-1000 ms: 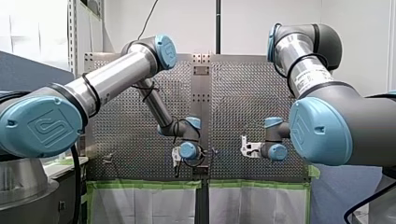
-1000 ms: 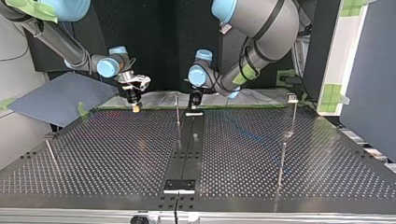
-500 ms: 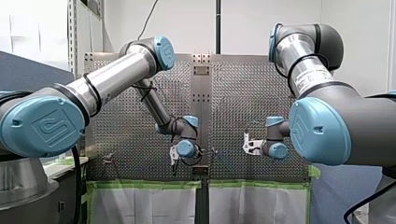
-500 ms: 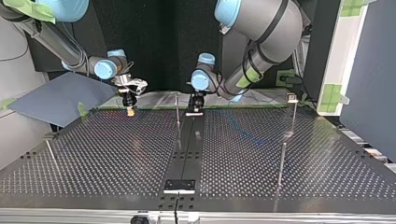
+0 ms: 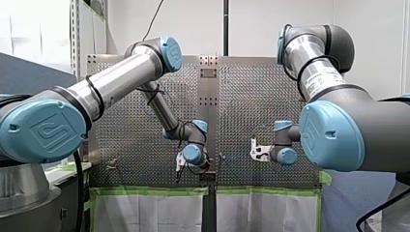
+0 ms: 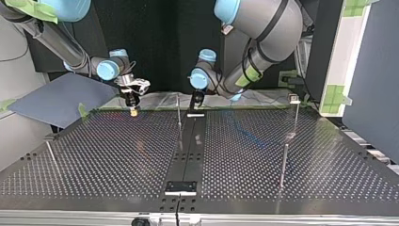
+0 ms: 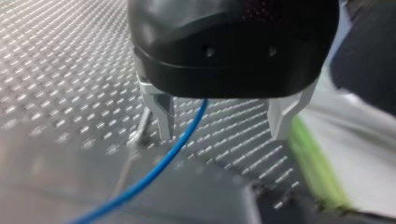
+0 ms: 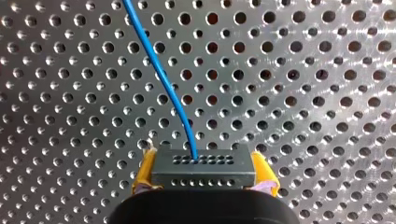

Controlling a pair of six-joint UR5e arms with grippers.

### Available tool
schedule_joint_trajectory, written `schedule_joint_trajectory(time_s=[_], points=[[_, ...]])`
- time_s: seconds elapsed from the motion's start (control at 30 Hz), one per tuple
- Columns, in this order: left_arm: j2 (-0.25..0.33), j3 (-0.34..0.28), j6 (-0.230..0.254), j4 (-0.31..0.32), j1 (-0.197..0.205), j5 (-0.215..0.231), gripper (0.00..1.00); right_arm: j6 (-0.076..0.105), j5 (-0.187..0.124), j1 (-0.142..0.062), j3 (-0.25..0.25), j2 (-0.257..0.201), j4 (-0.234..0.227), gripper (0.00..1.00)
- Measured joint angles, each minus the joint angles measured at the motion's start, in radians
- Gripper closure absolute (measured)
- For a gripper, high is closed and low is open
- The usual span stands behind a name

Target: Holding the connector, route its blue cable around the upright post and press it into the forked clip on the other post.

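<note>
- Right wrist view: my right claw (image 8: 204,176) is clenched on the connector (image 8: 203,163); the blue cable (image 8: 159,70) runs from it across the counter (image 8: 303,93).
- My left claw (image 7: 219,120) gapes; the cable passes between its fingers (image 7: 160,109), ungripped.
- Routing looks unstarted; in the top view the upright post (image 6: 179,110) and the clip post (image 6: 295,113) at the right show no cable.
- Both claws sit by the counter's far edge there; open room lies nearer.

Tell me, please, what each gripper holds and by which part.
My right gripper clamps the connector by its sides; my left gripper is open, holding nothing.
</note>
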Motion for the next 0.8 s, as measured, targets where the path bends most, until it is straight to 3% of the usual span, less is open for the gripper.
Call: schedule_joint_trajectory(time_s=[0.13, 0.47, 0.63, 0.8], points=[[0.001, -0.024, 0.032, -0.014, -0.008, 0.030, 0.00, 0.000, 0.000, 0.003, 0.000, 0.000, 0.002, 1.00], [0.012, -0.086, 0.103, 0.041, -0.017, 0.107, 0.00, -0.002, -0.001, 0.007, 0.000, 0.001, 0.004, 1.00], [0.035, -0.088, 0.110, 0.044, -0.021, 0.097, 0.00, -0.002, -0.002, 0.007, 0.000, 0.001, 0.008, 1.00], [0.055, -0.088, 0.110, 0.044, -0.022, 0.056, 0.00, -0.002, -0.003, 0.008, 0.000, 0.001, 0.009, 1.00]])
